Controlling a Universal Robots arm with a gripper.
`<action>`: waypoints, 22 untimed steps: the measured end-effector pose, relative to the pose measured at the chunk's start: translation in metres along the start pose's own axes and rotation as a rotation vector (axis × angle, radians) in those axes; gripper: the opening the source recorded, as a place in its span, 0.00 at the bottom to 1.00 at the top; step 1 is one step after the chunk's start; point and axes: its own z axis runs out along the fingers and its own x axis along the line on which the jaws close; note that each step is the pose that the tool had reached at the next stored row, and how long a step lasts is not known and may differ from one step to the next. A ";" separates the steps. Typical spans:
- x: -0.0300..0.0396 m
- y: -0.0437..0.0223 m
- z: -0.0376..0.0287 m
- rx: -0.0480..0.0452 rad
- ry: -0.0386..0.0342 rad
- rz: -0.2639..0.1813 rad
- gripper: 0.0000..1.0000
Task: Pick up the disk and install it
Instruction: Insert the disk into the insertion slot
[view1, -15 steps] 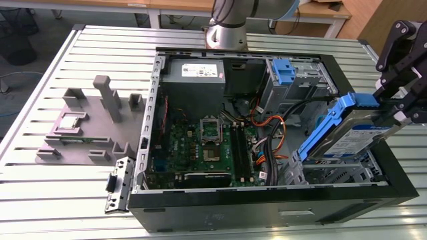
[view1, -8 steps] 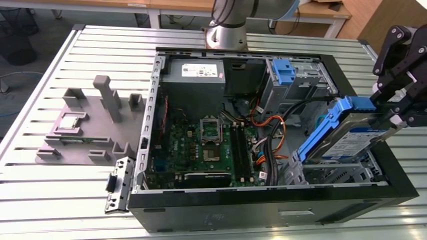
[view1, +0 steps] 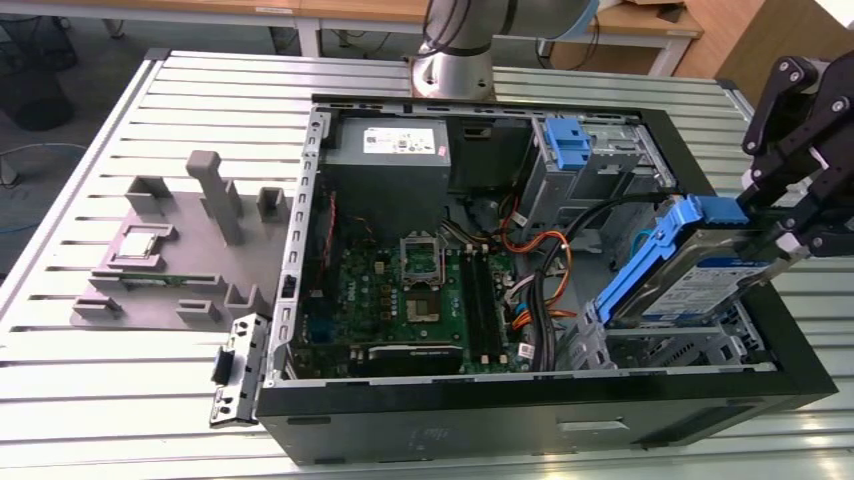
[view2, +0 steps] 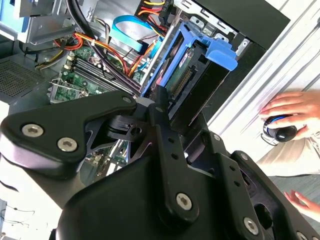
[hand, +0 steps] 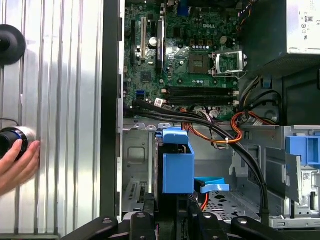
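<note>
Slatted metal table (view1: 107, 400), pale grey, carries everything; behind it stand wooden desks (view1: 334, 10) on a dark floor. Lying open on the table is a black computer case (view1: 534, 425), with a green motherboard (view1: 400, 290) and a grey power supply (view1: 390, 150) inside. The arm (view1: 454, 55) rises from the table just behind the case. A grey fixture (view1: 187, 250) with upright posts sits on the table at the exterior view's left, beside the case.

The disk (view1: 694, 285) is a flat silver drive with a white-and-blue label, framed by a blue plastic carrier. It hangs tilted over the case's corner at the exterior view's right, its lower end down among the metal bay walls and its upper end raised above the rim. Both wrist views show it end-on, the blue carrier (hand: 177, 167) facing the camera above the bay.

The black gripper (view1: 785, 232) has its jaws closed on the disk's raised end.

A second blue bracket (view1: 567, 140) sits in the cage at the case's back. A person's hand (view2: 290, 107) rests on a dark knob (view2: 280, 132) on the table outside the case.
</note>
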 end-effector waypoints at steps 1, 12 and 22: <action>0.0001 0.0000 0.0016 0.0000 0.0001 0.000 0.35; 0.0013 -0.0007 0.0216 0.0000 0.0003 0.000 0.35; 0.0021 -0.0011 0.0354 0.0000 0.0005 0.000 0.35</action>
